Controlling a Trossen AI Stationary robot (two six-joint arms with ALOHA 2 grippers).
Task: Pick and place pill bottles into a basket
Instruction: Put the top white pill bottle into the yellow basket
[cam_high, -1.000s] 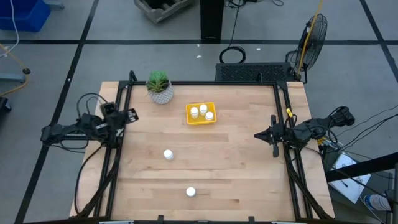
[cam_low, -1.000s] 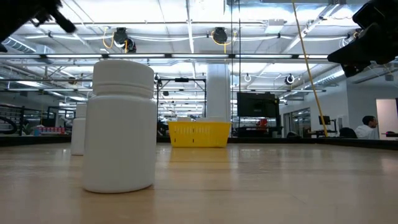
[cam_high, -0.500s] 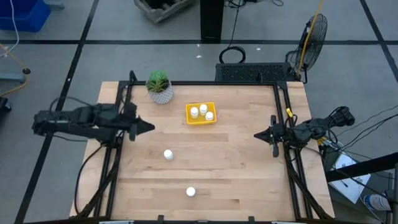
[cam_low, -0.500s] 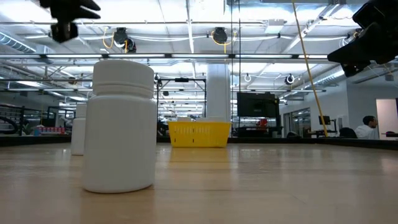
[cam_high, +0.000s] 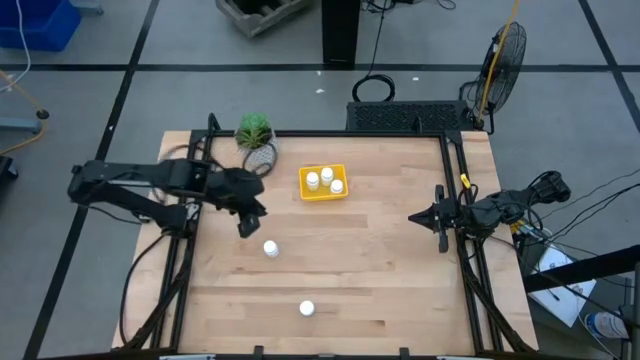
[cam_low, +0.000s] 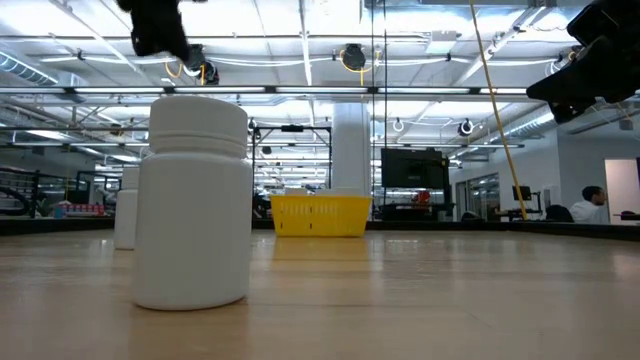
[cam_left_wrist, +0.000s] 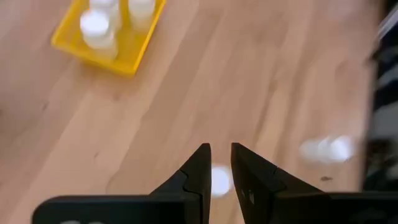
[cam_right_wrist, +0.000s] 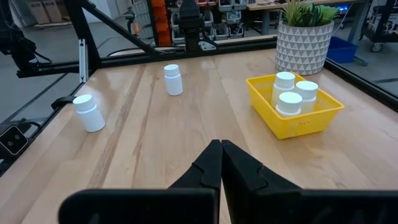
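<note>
The yellow basket (cam_high: 323, 184) sits at the table's far middle with three white pill bottles (cam_high: 326, 180) standing in it. Two more bottles stand upright on the wood: one left of centre (cam_high: 270, 248), one near the front edge (cam_high: 307, 309). My left gripper (cam_high: 245, 226) hangs in the air just left of and beyond the left-of-centre bottle, pointing down, its fingers (cam_left_wrist: 219, 149) parted by a narrow gap. That bottle (cam_left_wrist: 218, 181) shows through the gap, below. My right gripper (cam_high: 413, 217) is shut and empty at the table's right edge.
A white patterned pot with a green plant (cam_high: 256, 140) stands at the far left corner, close behind my left arm. Black frame rails (cam_high: 190, 250) run along both table sides. Bare wood (cam_high: 390, 290) lies between the two loose bottles and the right edge.
My left arm has swung in from the table's left edge toward the right and near, over the wood. Its gripper has tipped to point down near the left-of-centre bottle. The bottles and the basket have kept still.
</note>
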